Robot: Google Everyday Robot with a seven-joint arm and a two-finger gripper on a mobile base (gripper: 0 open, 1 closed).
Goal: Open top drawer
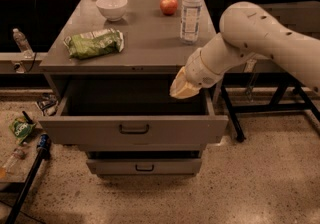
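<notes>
The worktop (145, 43) lies just above the hand (182, 89). The top drawer (132, 129) stands pulled out beneath the hand; the hand is closed. A water bottle (190, 10) stands above it.

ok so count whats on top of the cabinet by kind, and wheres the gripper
bowl: 1
apple: 1
water bottle: 1
green bag: 1
total: 4
The gripper hangs over the right side of the open top drawer.
</notes>
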